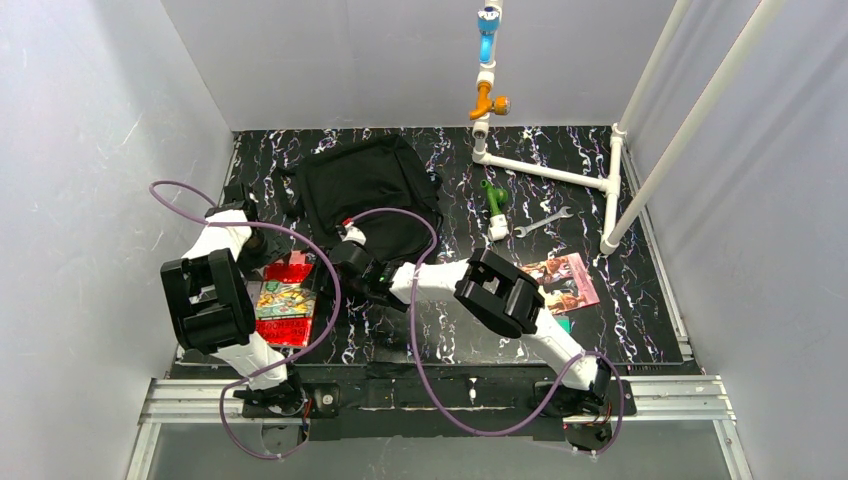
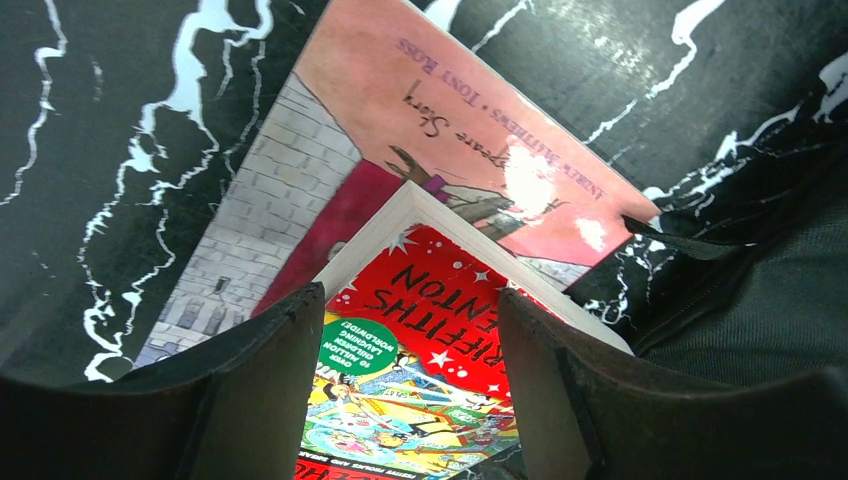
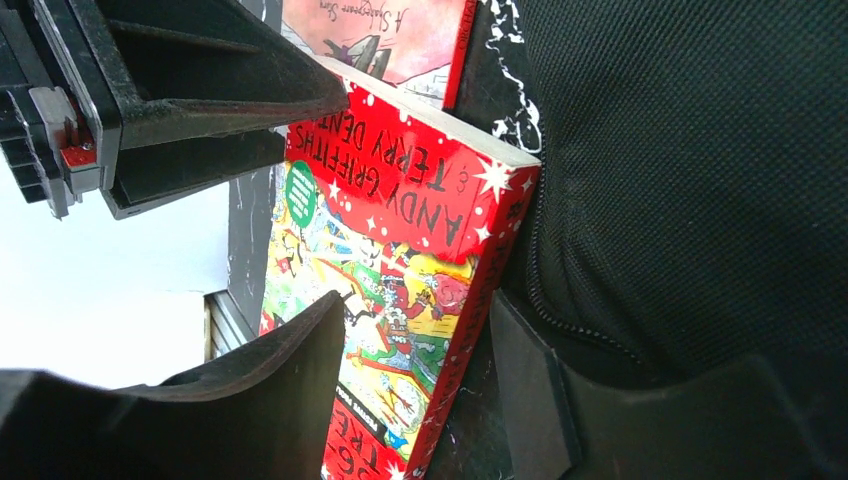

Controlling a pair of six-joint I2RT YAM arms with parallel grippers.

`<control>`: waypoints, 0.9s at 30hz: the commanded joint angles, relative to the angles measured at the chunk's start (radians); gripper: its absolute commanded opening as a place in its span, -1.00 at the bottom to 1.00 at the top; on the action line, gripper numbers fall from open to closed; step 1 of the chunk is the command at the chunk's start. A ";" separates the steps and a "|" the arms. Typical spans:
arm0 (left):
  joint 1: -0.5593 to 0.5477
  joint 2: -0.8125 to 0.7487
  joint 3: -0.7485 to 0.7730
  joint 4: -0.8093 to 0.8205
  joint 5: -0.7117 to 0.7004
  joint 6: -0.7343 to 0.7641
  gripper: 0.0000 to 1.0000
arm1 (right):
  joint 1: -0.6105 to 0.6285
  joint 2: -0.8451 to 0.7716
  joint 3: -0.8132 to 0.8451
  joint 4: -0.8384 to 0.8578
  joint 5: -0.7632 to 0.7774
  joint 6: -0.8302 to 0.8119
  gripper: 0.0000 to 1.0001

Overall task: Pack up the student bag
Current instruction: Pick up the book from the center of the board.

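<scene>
Closest to me, both arms lean in from the near edge toward one spot on the left. There is bare tabletop [image 1: 450, 330] in the middle, so the right arm has room to reach across. The left arm has less room, because the wall [image 1: 90, 200] is right beside it. A third book [image 1: 562, 283] lies on the right, partly under the right arm.

The red book [image 2: 420, 340] lies flat on a pink book [image 2: 400, 90], and both tools are aimed at it. The left tool [image 2: 410, 295] hangs over the red book with its two sides about half apart. The cover shows between them, and it has hold of nothing that I can see. The right tool [image 3: 418, 300] comes from the other side, also about half apart and gripping nothing. One finger [image 3: 290, 400] is over the cover. The other is down in the thin gap between the book's long edge and the bag. I think it sits there to get around that edge, and the left tool could stop the book from sliding.

The bag [image 1: 365, 185] lies flat just past the books, its near side right beside the red one. I can't see an open mouth on it, so the book has no way in yet.

Farther back lie a wrench [image 1: 543, 222] and white pipes [image 1: 560, 175], well away from the arms.
</scene>
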 commanded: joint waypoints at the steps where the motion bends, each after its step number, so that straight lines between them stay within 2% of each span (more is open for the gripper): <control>1: -0.025 -0.018 -0.022 -0.039 0.065 -0.016 0.23 | -0.004 -0.065 -0.022 -0.118 0.106 0.006 0.32; 11: -0.029 -0.009 -0.022 -0.041 0.058 -0.013 0.24 | -0.028 0.001 0.087 -0.284 0.106 0.021 0.51; 13: -0.028 -0.002 -0.021 -0.041 0.067 -0.013 0.24 | -0.037 0.004 0.059 -0.215 0.077 0.030 0.60; 19: -0.029 0.006 -0.020 -0.042 0.078 -0.012 0.24 | -0.060 0.067 0.072 -0.027 -0.078 0.041 0.63; 23: -0.034 0.013 -0.017 -0.042 0.078 -0.009 0.24 | -0.065 0.084 0.080 0.076 -0.179 0.027 0.58; 27: -0.042 0.019 -0.016 -0.037 0.137 -0.007 0.24 | -0.062 0.044 0.036 0.242 -0.248 0.008 0.51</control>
